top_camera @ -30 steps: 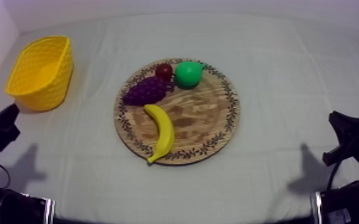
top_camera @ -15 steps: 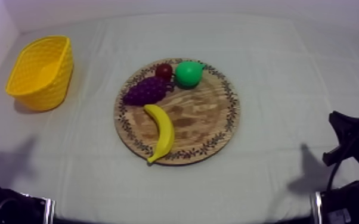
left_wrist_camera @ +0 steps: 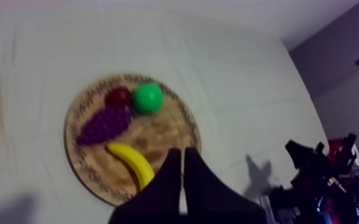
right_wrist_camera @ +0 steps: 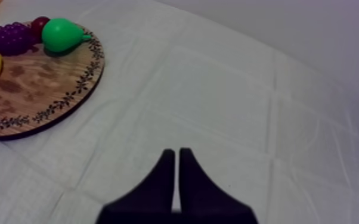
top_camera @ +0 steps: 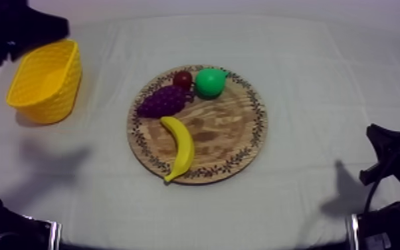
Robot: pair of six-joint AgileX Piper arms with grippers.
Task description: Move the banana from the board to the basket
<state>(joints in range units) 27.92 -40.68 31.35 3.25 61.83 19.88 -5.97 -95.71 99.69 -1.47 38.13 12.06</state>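
The yellow banana lies on the front left part of the round wooden board, apart from the purple grapes, the small red fruit and the green pear at its back. The yellow basket stands at the far left. My left arm hangs high over the back left corner, beside the basket. Its gripper is shut on nothing, high above the table by the basket. My right gripper is shut and holds nothing, low over the cloth right of the board.
Bare cloth lies between the basket and the board and all round the board. My right arm rests low at the right edge of the table.
My left arm has risen from the lower left to the upper left, beside the basket. The right arm and all the fruit have stayed put.
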